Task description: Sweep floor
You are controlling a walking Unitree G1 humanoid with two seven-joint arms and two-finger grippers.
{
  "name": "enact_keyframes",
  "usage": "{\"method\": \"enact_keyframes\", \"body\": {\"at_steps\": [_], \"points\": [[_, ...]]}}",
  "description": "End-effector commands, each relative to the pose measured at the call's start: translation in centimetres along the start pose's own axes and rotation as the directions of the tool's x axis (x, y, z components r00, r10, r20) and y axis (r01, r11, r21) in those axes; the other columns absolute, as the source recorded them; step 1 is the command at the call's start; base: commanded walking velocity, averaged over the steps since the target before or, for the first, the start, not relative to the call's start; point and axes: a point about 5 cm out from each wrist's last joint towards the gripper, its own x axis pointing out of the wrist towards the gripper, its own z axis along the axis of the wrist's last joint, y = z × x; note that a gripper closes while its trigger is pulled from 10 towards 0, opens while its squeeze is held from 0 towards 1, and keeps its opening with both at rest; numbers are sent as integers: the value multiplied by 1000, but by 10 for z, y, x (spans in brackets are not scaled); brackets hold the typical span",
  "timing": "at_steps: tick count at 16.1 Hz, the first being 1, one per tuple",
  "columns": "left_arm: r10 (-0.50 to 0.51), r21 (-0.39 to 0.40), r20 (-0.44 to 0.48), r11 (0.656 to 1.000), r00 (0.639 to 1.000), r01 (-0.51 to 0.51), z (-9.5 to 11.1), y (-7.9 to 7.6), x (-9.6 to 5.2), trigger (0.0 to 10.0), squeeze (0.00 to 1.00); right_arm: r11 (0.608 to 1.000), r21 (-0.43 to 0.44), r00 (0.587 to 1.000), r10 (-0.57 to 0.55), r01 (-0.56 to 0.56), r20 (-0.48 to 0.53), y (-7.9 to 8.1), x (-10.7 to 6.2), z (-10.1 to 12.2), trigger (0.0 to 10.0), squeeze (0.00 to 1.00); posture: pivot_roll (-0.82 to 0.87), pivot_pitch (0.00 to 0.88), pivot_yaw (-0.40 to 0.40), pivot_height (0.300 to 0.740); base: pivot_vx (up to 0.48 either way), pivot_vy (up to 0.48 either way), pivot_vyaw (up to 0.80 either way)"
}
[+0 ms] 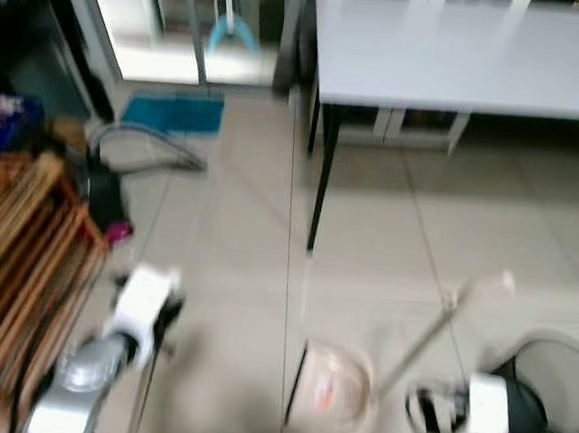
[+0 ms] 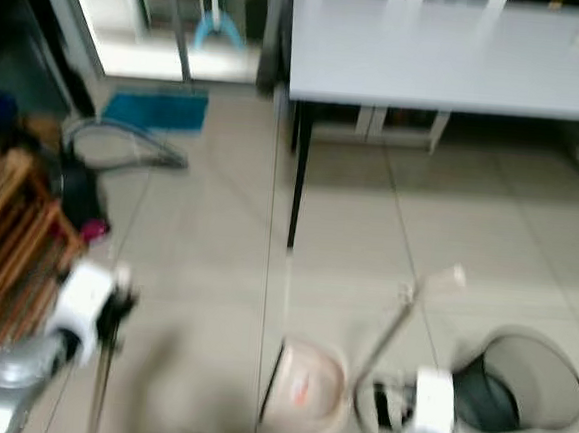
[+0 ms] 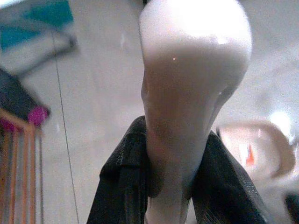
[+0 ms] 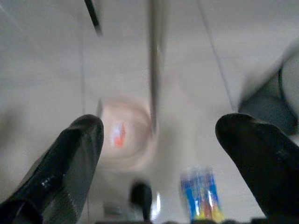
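Left wrist view: left gripper (image 3: 173, 186) clamps seemingly upright broom handle (image 3: 191, 84).

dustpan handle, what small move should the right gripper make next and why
Probably close in on the dustpan handle: the right gripper is open with the pole upright still beyond its fingers, the pink dustpan sits on the tiles, and the left gripper already grips the broom handle.

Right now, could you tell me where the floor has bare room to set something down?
The tiles between the wooden rack and the table leg are bare, as is the stretch right of that leg. It is crowded near the dustpan, its handle and the bin.
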Motion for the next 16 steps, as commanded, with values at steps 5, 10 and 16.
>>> {"method": "enact_keyframes", "body": {"at_steps": [5, 10, 16], "points": [[67, 15, 204, 997, 977, -72, 62, 0, -32, 0, 0, 996, -76, 943, 64, -41, 326, 31, -55, 80, 0, 0, -63, 28, 50, 740, 0, 0, 0], [225, -88, 244, 974, 943, -210, 72, 4, -31, 10000, 0, 995, -104, 931, 46, -9, 362, 47, -86, 106, 10000, 0, -71, 18, 52, 740, 0, 0, 0], [207, -41, 271, 978, 940, -204, 65, -13, -19, 10000, 0, 988, 95, 882, -154, 124, 446, 48, -86, 123, 10000, 0, -76, 0, 51, 740, 0, 0, 0]]}}
